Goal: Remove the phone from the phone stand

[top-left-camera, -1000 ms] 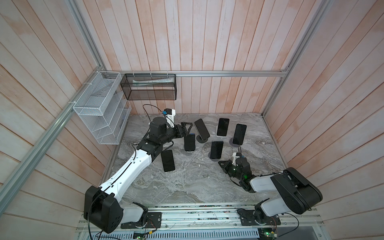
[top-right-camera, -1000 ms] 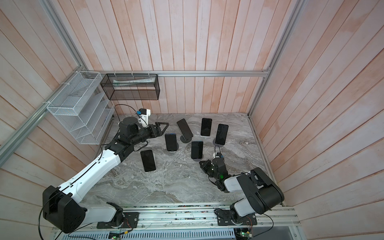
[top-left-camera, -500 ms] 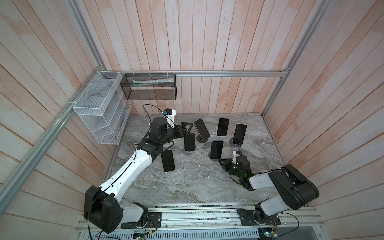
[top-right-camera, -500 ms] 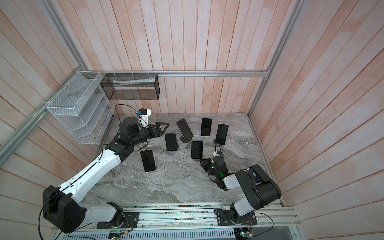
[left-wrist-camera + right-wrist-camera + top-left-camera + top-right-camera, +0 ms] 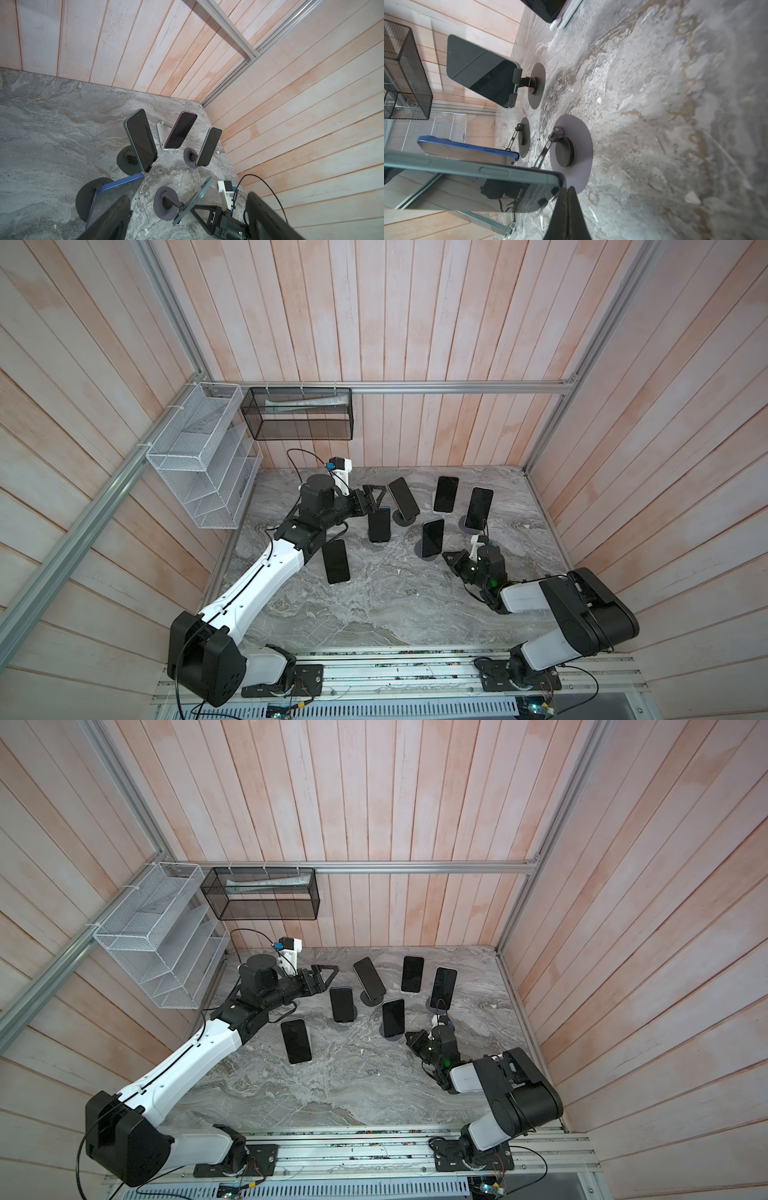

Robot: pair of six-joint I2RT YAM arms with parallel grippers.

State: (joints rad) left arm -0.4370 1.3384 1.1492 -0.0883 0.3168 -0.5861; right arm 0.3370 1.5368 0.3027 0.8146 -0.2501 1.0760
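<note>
Left pincer (image 5: 377, 501) open wide and empty, right by the top edge of the blue phone (image 5: 379, 524), not touching it. Right pincer (image 5: 449, 560) shut tight on nothing, well apart from the blue phone, low down by the round foot (image 5: 581, 135) under the teal phone (image 5: 432, 537), the next one over.

Blue phone up on its stand (image 5: 83, 199), leaning back, screen dark. Not lifted yet.

Looks like the reaching step: close, but no grab yet. Hard to say for sure which phone to take. Most likely the blue one, being closest to the open pincer.

Next, probably: slide the open pincer over the blue phone's two long sides, squeeze gently, then lift up and out of the little lip at the bottom. Best to go slow, so as not to tip the stand or bump the teal phone. Maybe a job for the shut pincer too: pressing a foot down to keep a stand from coming along.

Counting now:
- Six phones: five on stands, and one flat phone (image 5: 336, 561), seemingly lying on the worktop (image 5: 374, 614) just beside the blue phone.
- Five stands: four with dark round feet, plus one white stand (image 5: 162, 135).
- Two pincers.
- One white wire rack (image 5: 199, 456) and one black wire basket (image 5: 299, 418), both well apart from the blue phone.
</note>
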